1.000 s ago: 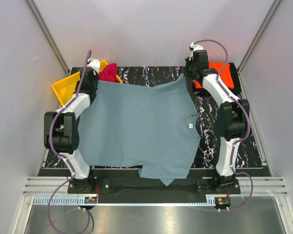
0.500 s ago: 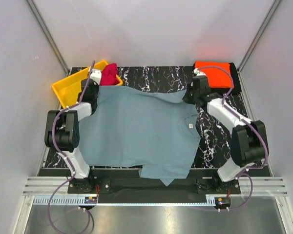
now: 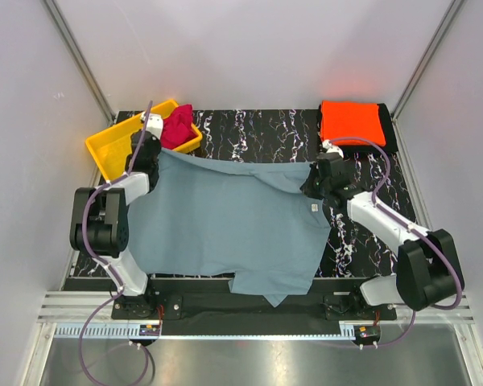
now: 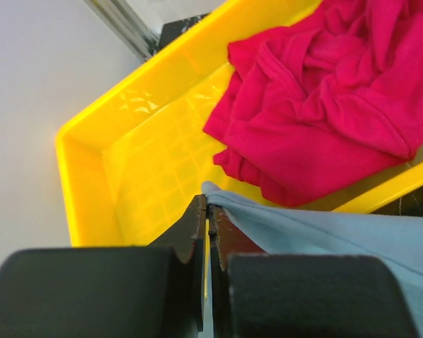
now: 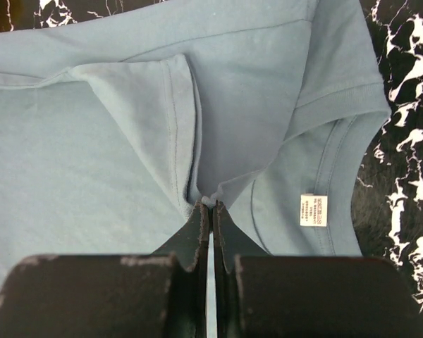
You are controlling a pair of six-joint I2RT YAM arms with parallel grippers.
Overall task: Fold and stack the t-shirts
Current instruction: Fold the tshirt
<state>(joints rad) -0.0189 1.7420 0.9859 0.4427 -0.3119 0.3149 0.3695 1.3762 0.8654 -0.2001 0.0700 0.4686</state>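
Well, the grey-blue shirt (image 3: 225,221) lies sideways, neck pointing right, its far edge pinched tight by the left gripper (image 4: 209,211) and the right gripper (image 5: 210,208).

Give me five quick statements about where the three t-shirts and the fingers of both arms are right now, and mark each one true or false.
1. The left fingers are closed on an edge of the grey-blue t-shirt. True.
2. The crimson t-shirt lies folded flat on the table. False: it is crumpled in the yellow bin.
3. The orange t-shirt sits folded at the table's far right corner. True.
4. The right fingers hang open above the cloth. False: they are shut on a pinch of the grey-blue t-shirt.
5. The grey-blue t-shirt's white neck label faces up in plain view. True.
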